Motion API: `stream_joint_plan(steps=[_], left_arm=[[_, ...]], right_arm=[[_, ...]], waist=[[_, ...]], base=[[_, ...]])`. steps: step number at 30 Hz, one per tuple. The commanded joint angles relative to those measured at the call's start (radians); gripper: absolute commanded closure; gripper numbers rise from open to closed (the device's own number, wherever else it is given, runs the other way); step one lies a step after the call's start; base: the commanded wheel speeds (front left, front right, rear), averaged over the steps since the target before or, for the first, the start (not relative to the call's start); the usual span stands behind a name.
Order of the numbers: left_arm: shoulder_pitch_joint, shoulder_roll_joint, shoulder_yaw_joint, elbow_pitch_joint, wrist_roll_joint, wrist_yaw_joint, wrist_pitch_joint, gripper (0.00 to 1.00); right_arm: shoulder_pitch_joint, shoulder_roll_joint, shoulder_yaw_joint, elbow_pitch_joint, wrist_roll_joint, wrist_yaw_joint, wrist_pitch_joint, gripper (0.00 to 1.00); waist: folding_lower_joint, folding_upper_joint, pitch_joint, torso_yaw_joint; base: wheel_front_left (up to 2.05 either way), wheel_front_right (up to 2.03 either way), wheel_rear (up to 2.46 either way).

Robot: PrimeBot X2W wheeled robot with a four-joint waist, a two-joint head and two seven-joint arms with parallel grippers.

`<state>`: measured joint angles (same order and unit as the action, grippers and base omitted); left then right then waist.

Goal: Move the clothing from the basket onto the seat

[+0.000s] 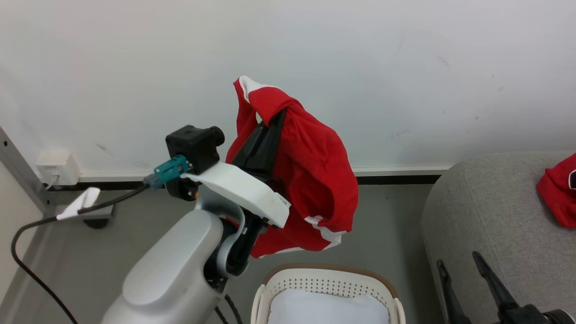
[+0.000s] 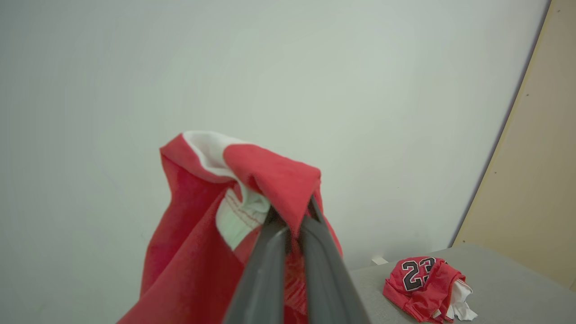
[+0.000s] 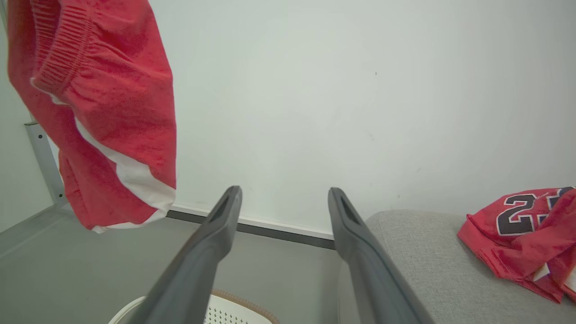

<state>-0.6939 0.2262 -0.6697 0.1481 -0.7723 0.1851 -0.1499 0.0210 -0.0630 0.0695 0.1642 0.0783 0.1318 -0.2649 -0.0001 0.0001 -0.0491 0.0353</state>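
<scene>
One white wall [image 1: 405, 67], grey floor [image 1: 387, 225]; left claw [image 2: 291, 220] pinching shorts [image 1: 315, 166]; right claw [image 3: 284, 198] spread near seat [image 1: 486, 216].

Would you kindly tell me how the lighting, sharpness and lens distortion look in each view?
Head view: soft, even light, no glare, shorts sharp. Left wrist view: left gripper near the lens looks soft, and the beige panel edge bows from wide-angle distortion. Right wrist view: evenly lit, jersey numerals crisp, right gripper slightly soft.
</scene>
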Motion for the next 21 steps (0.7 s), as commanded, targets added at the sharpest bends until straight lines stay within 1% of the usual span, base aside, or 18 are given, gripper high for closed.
stream_joint_plan(steps=[1,8,13,16,21], left_arm=[[0.012,0.006,0.001,-0.009,0.006,0.001,0.001,1.00],[0.023,0.004,-0.009,-0.036,0.008,0.013,0.006,1.00],[0.023,-0.001,-0.019,-0.043,0.011,0.019,0.010,1.00],[0.022,-0.006,-0.026,-0.044,0.011,0.019,0.012,1.00],[0.011,-0.015,-0.037,-0.043,0.014,0.020,0.018,1.00]], right_arm=[[-0.011,-0.009,0.011,-0.009,-0.013,-0.002,0.001,0.00],[-0.059,-0.027,0.141,-0.054,-0.015,-0.002,0.001,0.00],[-0.131,-0.022,0.230,-0.067,-0.010,-0.002,0.001,0.00],[-0.188,-0.015,0.274,-0.050,-0.018,-0.002,0.001,0.00],[-0.270,0.005,0.299,0.004,-0.055,-0.002,0.001,0.00]], waist=[[0.0001,-0.0001,0.001,0.000],[0.0001,-0.0001,0.003,-0.004],[0.0001,-0.0001,0.003,-0.007],[0.0001,-0.0001,0.003,-0.006],[0.0001,-0.0001,0.004,0.004]], base=[[0.00,0.00,0.00],[0.00,0.00,0.00],[0.00,0.00,0.00],[0.00,0.00,0.00],[0.00,0.00,0.00]])
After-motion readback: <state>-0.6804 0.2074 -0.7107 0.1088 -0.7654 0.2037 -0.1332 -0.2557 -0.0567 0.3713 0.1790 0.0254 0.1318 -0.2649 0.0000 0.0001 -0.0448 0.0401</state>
